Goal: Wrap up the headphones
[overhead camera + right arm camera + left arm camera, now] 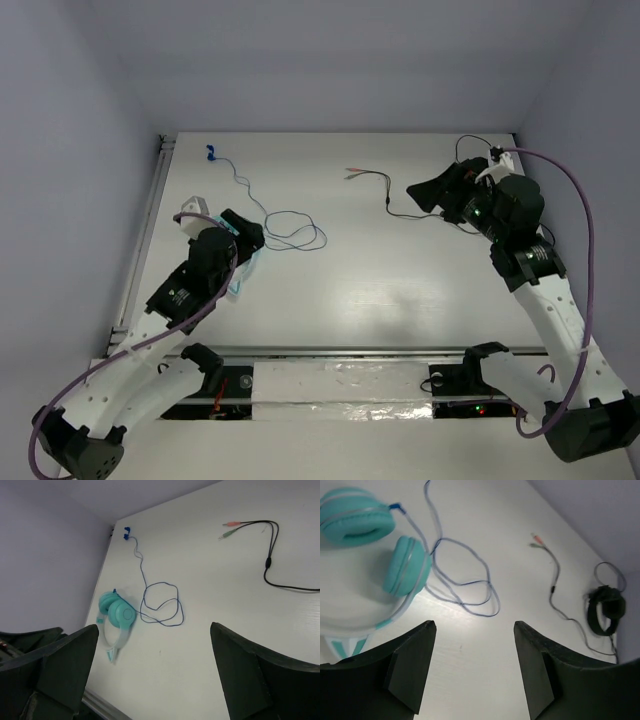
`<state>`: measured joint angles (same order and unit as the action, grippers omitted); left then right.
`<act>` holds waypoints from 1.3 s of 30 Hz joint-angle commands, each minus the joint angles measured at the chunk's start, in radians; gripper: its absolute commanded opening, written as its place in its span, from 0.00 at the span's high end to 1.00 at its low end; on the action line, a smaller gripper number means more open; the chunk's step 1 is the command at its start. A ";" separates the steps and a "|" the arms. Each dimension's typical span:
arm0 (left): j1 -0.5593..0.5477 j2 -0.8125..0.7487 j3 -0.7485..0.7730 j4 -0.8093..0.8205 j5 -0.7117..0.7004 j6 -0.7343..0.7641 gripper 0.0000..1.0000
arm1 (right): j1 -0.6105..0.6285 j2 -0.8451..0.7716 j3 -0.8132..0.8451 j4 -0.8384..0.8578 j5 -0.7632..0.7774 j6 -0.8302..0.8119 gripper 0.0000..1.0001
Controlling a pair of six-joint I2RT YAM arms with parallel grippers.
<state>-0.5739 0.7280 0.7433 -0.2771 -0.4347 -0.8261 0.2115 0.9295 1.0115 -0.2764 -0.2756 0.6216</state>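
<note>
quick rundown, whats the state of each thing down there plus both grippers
teal headphones, lying flat, not gripped
headphone cable, unwrapped, trailing in loose loops
blue plug, lying free, plugged into nothing
black headphones, lying flat, not gripped
black cable with red and green plugs, lying loose, plug ends unconnected
left gripper, open, empty
right gripper, open, empty

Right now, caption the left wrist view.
Open left gripper near teal headphones, cable looped loose on the table.

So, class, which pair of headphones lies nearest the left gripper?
The teal over-ear headphones with white headband, beside the left gripper; the small black headphones lie far to its right.
</note>
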 commanded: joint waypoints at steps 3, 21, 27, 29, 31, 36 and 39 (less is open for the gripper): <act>0.058 0.011 -0.079 -0.172 -0.072 -0.186 0.39 | 0.012 -0.006 -0.039 0.074 -0.154 0.032 0.00; 0.473 0.097 -0.163 -0.200 0.100 -0.128 0.41 | 0.532 0.089 -0.079 0.229 0.130 -0.043 0.00; 0.473 0.148 -0.193 -0.191 0.082 -0.174 0.38 | 0.532 0.124 -0.091 0.240 0.070 -0.088 0.07; 0.473 0.165 -0.200 -0.171 0.070 -0.180 0.37 | 0.532 0.135 -0.106 0.266 0.035 -0.085 0.90; 0.482 0.201 -0.213 -0.128 0.067 -0.186 0.36 | 0.532 0.144 -0.114 0.293 0.017 -0.080 1.00; 0.491 0.315 -0.219 -0.053 0.034 -0.183 0.37 | 0.532 0.120 -0.134 0.304 0.016 -0.085 0.87; 0.503 0.376 -0.229 0.007 0.044 -0.176 0.40 | 0.532 0.111 -0.145 0.310 0.016 -0.085 0.78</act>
<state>-0.0856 1.0756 0.5304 -0.3431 -0.3523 -0.9794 0.7425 1.0657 0.8772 -0.0402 -0.2428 0.5533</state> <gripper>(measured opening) 0.605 0.197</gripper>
